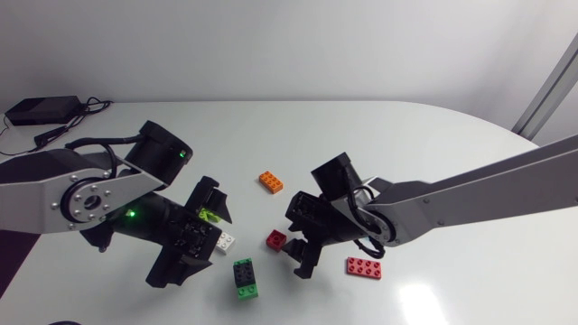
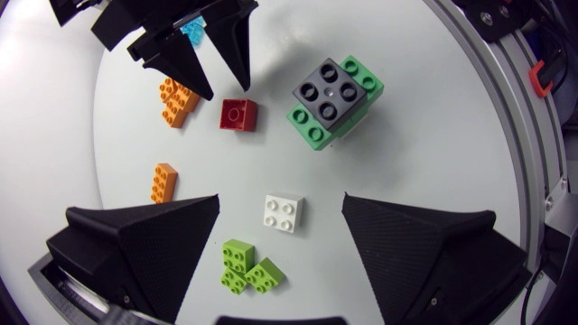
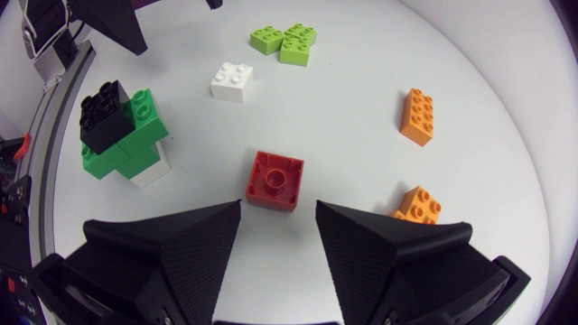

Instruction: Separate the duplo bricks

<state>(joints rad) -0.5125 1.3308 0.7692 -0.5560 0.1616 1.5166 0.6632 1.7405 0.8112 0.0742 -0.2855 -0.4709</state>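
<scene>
A red brick (image 3: pixel 275 180) lies knobs-down on the white table, just ahead of my right gripper (image 3: pixel 277 215). The right gripper's fingers are open and do not touch it. In the head view the same red brick (image 1: pixel 275 238) sits left of my right gripper (image 1: pixel 291 239). My left gripper (image 2: pixel 281 203) is open wide over a white brick (image 2: pixel 284 213); three lime bricks (image 2: pixel 250 268) lie close under it. A stack (image 2: pixel 334 99) of black on green on white bricks stands ahead of it, the same stack (image 1: pixel 244 276) at the table's front in the head view.
Two orange bricks (image 3: pixel 417 116) (image 3: pixel 417 204) lie to one side of my right gripper. A red flat brick (image 1: pixel 363 267) lies under my right arm. Another orange brick (image 1: pixel 271 181) sits farther back. The two grippers face each other closely.
</scene>
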